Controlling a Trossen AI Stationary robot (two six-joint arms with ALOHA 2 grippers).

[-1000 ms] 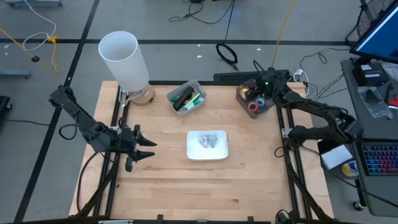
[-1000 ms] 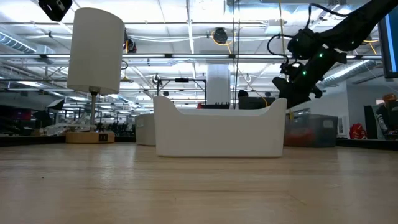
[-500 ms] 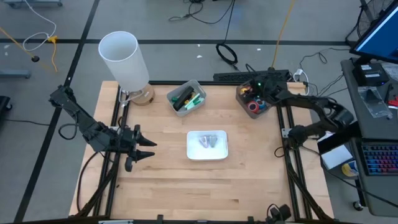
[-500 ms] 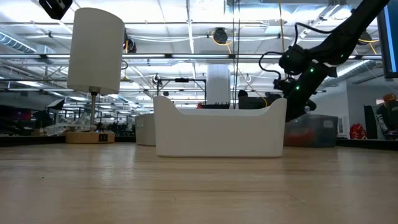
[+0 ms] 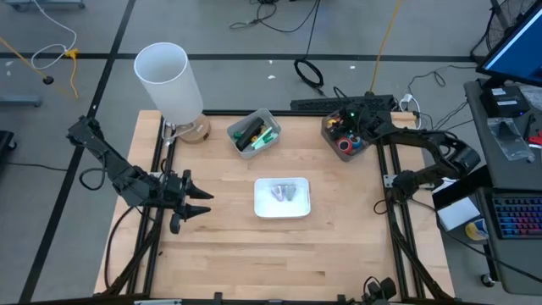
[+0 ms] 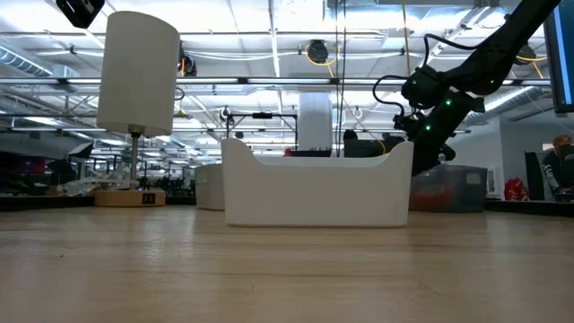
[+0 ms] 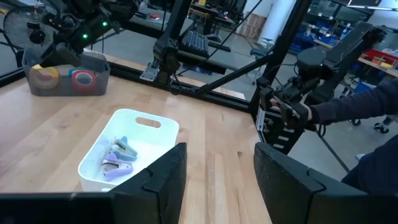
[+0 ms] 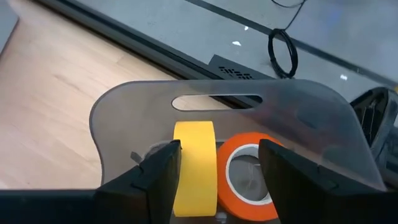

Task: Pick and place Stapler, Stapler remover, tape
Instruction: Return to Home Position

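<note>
Since a second ago my right arm has folded its elbow back; the right gripper (image 8: 219, 148) hangs over the bin (image 8: 311, 124), jaws wide and empty; the yellow tape (image 8: 194, 165) stands inside beside the orange tape (image 8: 249, 177); I'd lift straight clear before retracting; the left gripper (image 5: 203, 204) waits at the table's left edge, parted, empty.

Grey concrete floor (image 5: 254, 34) strewn with cables (image 5: 309, 73) — desk with keyboard (image 5: 517, 217) far right; bright ceiling (image 6: 269, 22) overhead.
</note>
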